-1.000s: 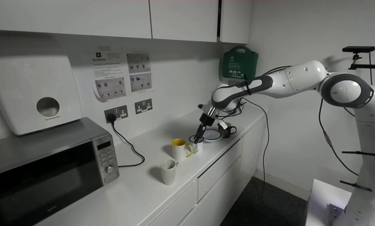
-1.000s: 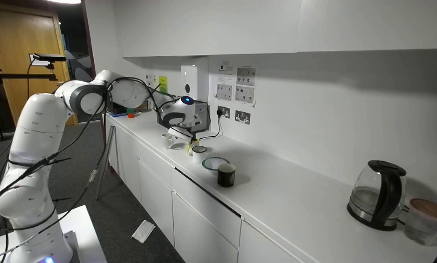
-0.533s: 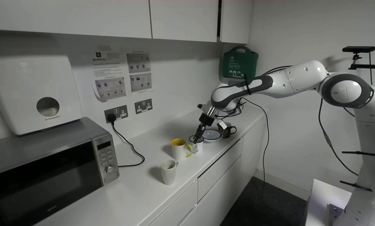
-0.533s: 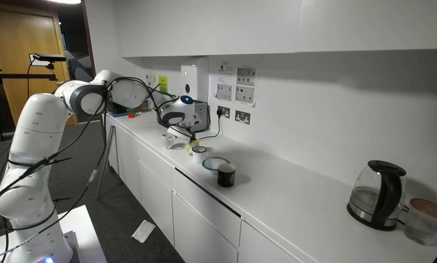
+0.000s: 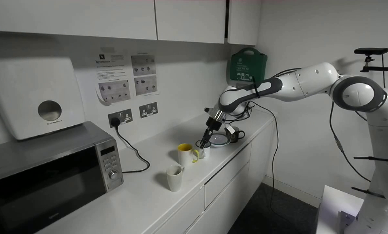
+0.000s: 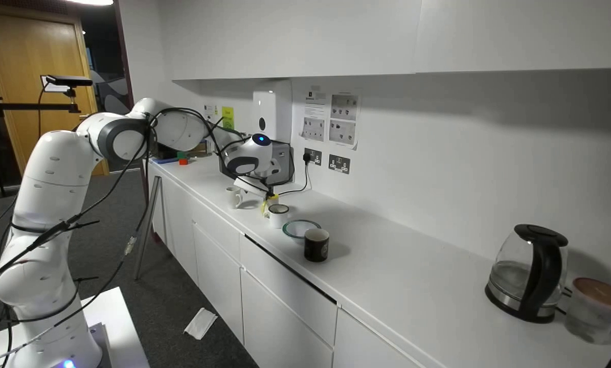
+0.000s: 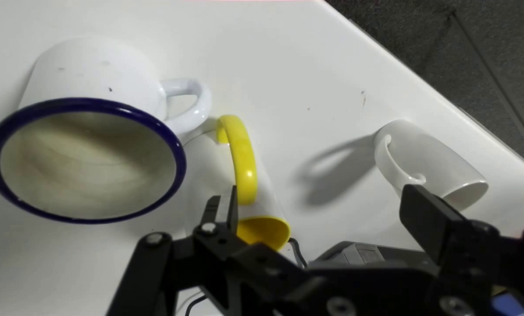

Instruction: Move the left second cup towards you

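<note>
Since the yellow-handled mug [image 5: 184, 156] stands upright w/ its handle [image 7: 243, 166] pointing roughly toward the front edge of the counter [image 5: 142, 195], that handle is prob. the intended grip. The mug sits btwn the blue-rimmed mug [image 7: 86, 127], just beside it, & the plain white mug [image 5: 174, 178], farther off. The gripper [image 7: 322, 193] has its fingers [image 7: 428, 215] spread wide, nothing pinched: one's just beside the handle (can't tell if touching), the other well apart from it. Looks like lining up for a grasp, w/ the pull itself prob. not begun. Tightest side is twd the blue-rimmed mug; drifting that way could bump it. Twd the front edge there's room for a slide, tho it should stop short of the drop.
</note>
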